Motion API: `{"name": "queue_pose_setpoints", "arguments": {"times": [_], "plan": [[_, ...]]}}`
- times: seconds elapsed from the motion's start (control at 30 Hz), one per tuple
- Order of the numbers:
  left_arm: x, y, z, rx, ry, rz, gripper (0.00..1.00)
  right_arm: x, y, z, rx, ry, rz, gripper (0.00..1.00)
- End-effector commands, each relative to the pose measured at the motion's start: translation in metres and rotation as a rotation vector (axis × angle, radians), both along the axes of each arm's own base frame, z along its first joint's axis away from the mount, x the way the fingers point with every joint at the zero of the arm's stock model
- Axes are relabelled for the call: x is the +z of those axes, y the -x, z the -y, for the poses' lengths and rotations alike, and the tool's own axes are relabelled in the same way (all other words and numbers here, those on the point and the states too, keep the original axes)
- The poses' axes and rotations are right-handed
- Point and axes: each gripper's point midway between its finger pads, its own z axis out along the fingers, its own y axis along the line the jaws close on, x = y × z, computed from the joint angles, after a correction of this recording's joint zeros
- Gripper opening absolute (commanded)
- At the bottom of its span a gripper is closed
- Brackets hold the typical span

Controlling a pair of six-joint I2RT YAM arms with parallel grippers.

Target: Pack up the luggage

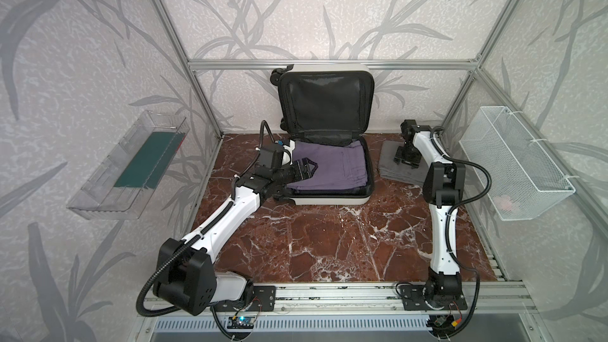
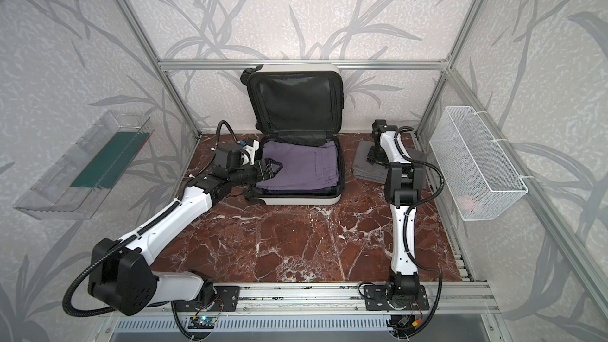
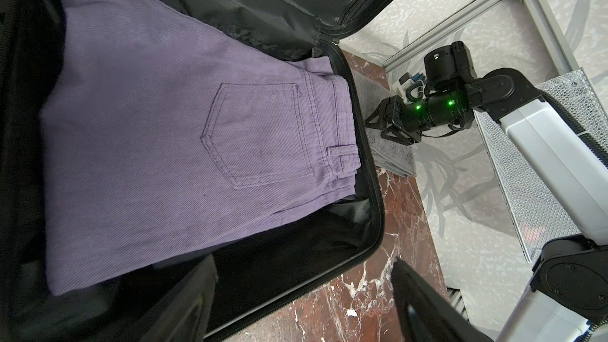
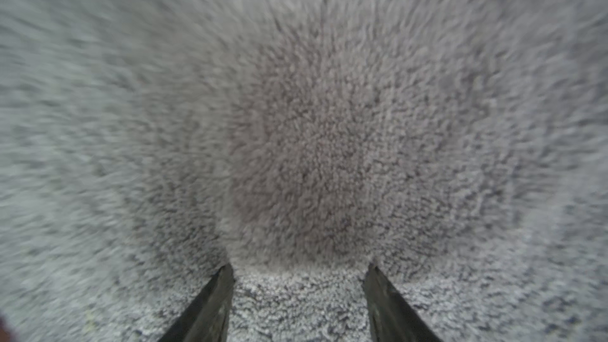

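Back of table (image 1: pixel 329 251): luggage (image 1: pixel 329 200) open, lid upright, purple jeans (image 1: pixel 339 166) inside, gap at front.
Left gripper (image 1: pixel 312 169): spread, empty, over jeans' left edge.
Right gripper (image 4: pixel 297 274): spread, tips on gray towel (image 1: pixel 391 169) beside luggage.

Both top views hang high at the front, tilted down toward the back wall. They're far enough back to catch the whole table (image 1: pixel 329 241) and both arms, and the two shots are nearly identical. The left wrist cam looks past the left gripper (image 1: pixel 315 170), close over the suitcase (image 3: pixel 371 176), with the right gripper (image 3: pixel 376 126) beyond. The right wrist cam is jammed against the towel (image 4: pixel 329 126) straight ahead of that gripper, and it's blurry.
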Motion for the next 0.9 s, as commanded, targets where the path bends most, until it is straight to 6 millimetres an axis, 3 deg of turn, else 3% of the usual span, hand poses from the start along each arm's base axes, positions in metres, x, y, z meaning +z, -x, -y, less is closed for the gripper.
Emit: {"name": "queue_pose_setpoints", "arguments": {"times": [0.0,0.7,0.83,0.87], "plan": [[0.027,0.003,0.003,-0.014,0.028,0.056,0.86,-0.003,0.035,-0.006,-0.018,-0.042,-0.074,0.63],[0.047,0.033,-0.004,-0.039,0.025,0.114,0.86,-0.025,0.207,-0.027,-0.065,-0.149,-0.116,0.63],[0.047,0.038,-0.004,-0.044,0.020,0.114,0.86,-0.019,0.224,-0.031,-0.056,-0.168,-0.083,0.63],[0.047,0.039,-0.005,-0.045,0.017,0.113,0.86,-0.008,0.221,-0.032,-0.047,-0.173,-0.042,0.63]]}}
